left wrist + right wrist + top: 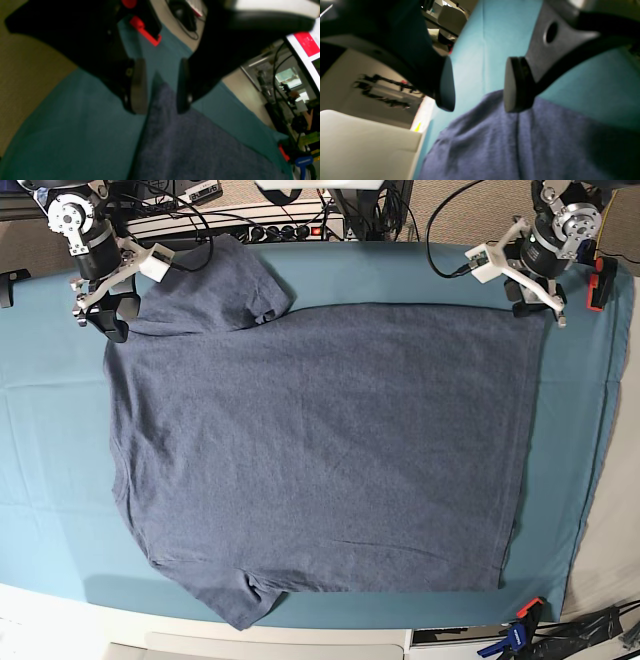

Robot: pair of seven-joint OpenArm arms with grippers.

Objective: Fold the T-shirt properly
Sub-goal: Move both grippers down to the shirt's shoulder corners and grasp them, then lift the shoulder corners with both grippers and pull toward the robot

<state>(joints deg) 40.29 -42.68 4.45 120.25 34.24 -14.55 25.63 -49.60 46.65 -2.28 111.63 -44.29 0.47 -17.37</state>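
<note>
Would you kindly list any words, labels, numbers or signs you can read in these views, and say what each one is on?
None can be read in any view.
T-shirt: plain blue-grey fabric faces up; no lettering shows.
Teal table cloth: no markings.
Screen in the left wrist view: red and white blocks, any text too blurred to read.
Blue clamp at the table's edge: no legible label.

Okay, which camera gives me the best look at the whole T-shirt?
The base view: the T-shirt lies spread flat on the teal cloth, both sleeves and most edges visible. The left wrist view shows only one blurred corner between open pads; the right wrist view shows another blurred, wrinkled edge.
</note>
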